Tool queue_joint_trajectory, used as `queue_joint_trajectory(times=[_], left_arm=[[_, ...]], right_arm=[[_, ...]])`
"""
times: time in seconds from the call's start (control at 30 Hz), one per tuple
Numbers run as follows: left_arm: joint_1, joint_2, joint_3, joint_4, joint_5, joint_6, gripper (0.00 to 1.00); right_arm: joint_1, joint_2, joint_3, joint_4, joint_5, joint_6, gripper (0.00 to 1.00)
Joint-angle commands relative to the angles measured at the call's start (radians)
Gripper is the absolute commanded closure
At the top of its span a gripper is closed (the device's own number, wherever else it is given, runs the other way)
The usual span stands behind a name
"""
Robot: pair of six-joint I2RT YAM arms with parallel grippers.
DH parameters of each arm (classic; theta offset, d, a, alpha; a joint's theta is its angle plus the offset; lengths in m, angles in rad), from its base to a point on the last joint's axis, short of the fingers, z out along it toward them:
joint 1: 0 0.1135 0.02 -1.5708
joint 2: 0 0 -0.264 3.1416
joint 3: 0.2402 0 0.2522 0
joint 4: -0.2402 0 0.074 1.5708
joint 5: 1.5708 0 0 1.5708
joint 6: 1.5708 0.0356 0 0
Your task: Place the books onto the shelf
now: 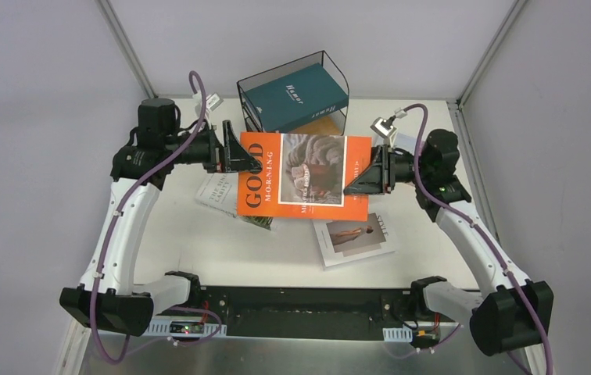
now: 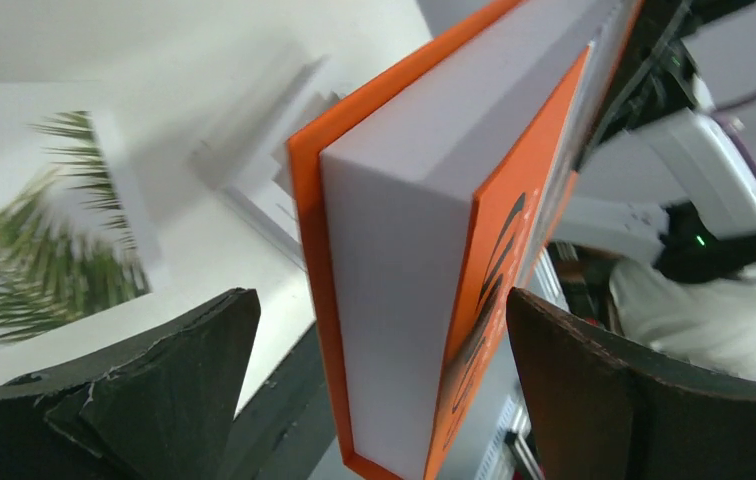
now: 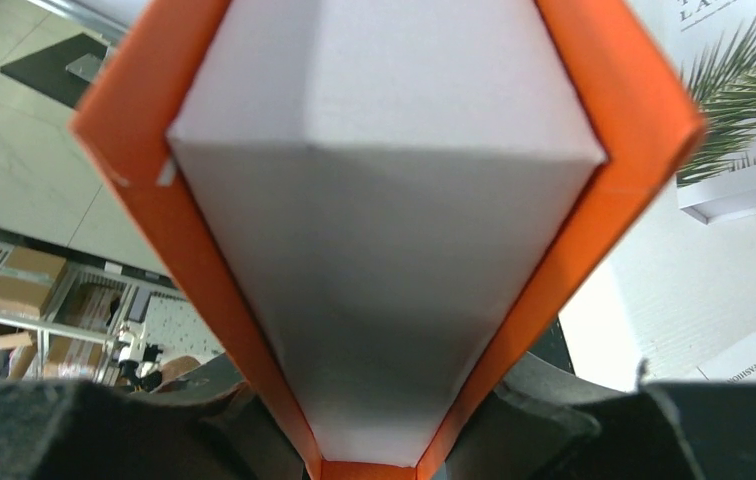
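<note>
Above the table, just before the shelf [image 1: 325, 125], the orange book [image 1: 304, 176] hangs clamped at one end by the right gripper [image 1: 355, 181]. The left gripper [image 1: 247, 158] straddles the other end, jaws wide (no pinch). Next, I judge, it needs a handover to the left gripper, which alone carries it shelfward.

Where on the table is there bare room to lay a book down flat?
Bare table lies front left, between the palm book, the figure book and the black base bar. The middle is crowded: the orange book hangs there before the shelf.
</note>
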Motion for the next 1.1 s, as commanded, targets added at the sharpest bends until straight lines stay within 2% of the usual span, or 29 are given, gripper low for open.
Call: queue_joint_trajectory(times=[0.0,0.07,0.2,0.33,0.37,0.47,0.5,0.57,0.7,0.83,0.93,1.07], left_arm=[[0.008,-0.017,-0.053,0.116,0.254,-0.037,0.01],[0.008,-0.013,-0.091,0.211,0.306,-0.110,0.02],[0.009,-0.023,-0.200,0.533,0.361,-0.364,0.21],[0.010,-0.029,-0.274,0.748,0.362,-0.503,0.46],[0.010,-0.025,-0.286,0.782,0.356,-0.531,0.52],[0.012,-0.013,-0.314,0.853,0.343,-0.599,0.72],[0.015,-0.008,-0.319,0.861,0.333,-0.611,0.74],[0.021,0.000,-0.322,0.861,0.311,-0.627,0.76],[0.063,-0.017,-0.318,0.842,0.229,-0.642,0.76],[0.093,-0.055,-0.312,0.812,0.082,-0.672,0.78],[0.093,-0.098,-0.362,0.912,-0.040,-0.763,0.80],[0.088,-0.123,-0.472,1.139,-0.140,-0.925,0.80]], right_arm=[[-0.001,0.022,0.058,0.060,-0.102,-0.049,0.96],[-0.001,0.044,0.067,0.059,-0.113,-0.054,0.95],[-0.003,0.100,0.080,0.058,-0.094,-0.056,0.87],[-0.009,0.140,0.078,0.059,-0.038,-0.043,0.81],[-0.011,0.147,0.077,0.058,-0.022,-0.038,0.76],[-0.026,0.158,0.062,0.055,0.054,-0.010,0.41],[-0.040,0.157,0.052,0.052,0.087,0.004,0.31],[-0.071,0.144,0.028,0.051,0.156,0.041,0.03],[-0.113,0.058,-0.032,0.029,0.308,0.090,0.00],[-0.117,-0.098,-0.068,-0.091,0.525,0.063,0.00],[-0.116,-0.250,-0.122,-0.095,0.713,0.114,0.00],[-0.041,-0.321,-0.217,0.093,0.881,0.279,0.00]])
